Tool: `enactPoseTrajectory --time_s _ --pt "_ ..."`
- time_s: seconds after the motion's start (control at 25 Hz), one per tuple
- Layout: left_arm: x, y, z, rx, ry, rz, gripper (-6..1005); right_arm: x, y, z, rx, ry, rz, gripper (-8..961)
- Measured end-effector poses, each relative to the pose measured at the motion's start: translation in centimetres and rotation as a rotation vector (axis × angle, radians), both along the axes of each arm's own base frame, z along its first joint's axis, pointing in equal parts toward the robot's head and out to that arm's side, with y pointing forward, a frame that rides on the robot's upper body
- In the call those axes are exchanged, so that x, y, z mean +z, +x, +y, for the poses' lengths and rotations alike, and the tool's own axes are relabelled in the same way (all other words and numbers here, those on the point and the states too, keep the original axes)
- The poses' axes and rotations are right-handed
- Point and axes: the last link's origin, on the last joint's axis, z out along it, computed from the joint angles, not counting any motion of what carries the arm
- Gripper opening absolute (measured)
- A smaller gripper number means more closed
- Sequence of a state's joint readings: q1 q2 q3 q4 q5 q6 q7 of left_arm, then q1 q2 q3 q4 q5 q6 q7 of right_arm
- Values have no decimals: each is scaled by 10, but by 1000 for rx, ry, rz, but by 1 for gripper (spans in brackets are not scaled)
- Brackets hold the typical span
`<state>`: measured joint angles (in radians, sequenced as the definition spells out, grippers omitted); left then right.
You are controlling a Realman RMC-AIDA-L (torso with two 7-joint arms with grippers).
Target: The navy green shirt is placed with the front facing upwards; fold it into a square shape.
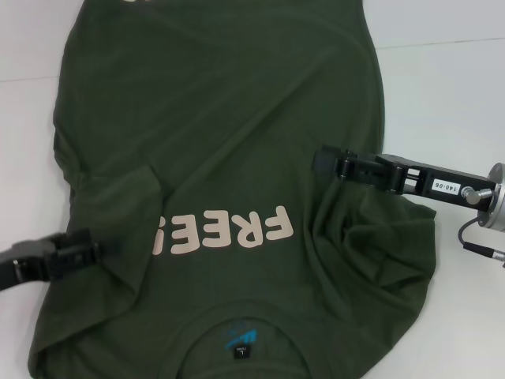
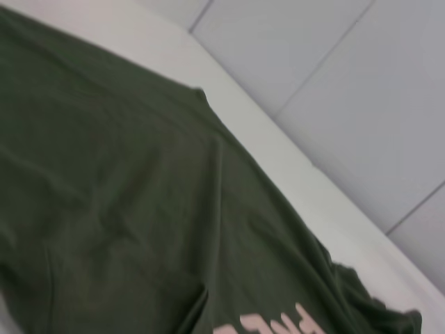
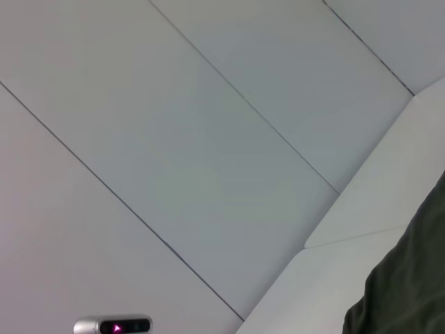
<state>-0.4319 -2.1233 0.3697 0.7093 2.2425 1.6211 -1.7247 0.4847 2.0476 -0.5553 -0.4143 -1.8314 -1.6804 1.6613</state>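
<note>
White table point(image 1: 442, 87), pale grey tiled floor point(image 3: 174, 139)

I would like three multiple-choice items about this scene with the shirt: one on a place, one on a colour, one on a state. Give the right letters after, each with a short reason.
1. Where is the right claw?
A. On the shirt, beside the end of the lettering
B. On the bare table, far from the shirt
C. On the neck label

2. What colour is the lettering?
A. Bright red
B. Pale beige
C. Blue

3. How does the shirt lie?
A. Folded into a neat square
C. Rolled into a tube
B. Mostly spread out, with one sleeve folded in over the body on the left claw's side

Answers:
1. A: the head view shows it over the cloth by the letter F.
2. B: the letters are pale against the dark green.
3. B: the body lies wide across the table, with only that flap turned in.
</note>
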Motion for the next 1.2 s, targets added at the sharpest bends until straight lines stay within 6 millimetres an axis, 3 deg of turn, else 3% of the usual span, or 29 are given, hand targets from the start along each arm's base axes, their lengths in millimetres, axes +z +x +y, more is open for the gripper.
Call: enactPoseTrajectory --time_s 0.48,1.2 --pt "-7 -15 -2 63 -15 78 900 1 1 -1 0 -3 -4 911" --pt "-15 -11 12 57 -27 130 900 1 3 -4 -1 -5 6 911"
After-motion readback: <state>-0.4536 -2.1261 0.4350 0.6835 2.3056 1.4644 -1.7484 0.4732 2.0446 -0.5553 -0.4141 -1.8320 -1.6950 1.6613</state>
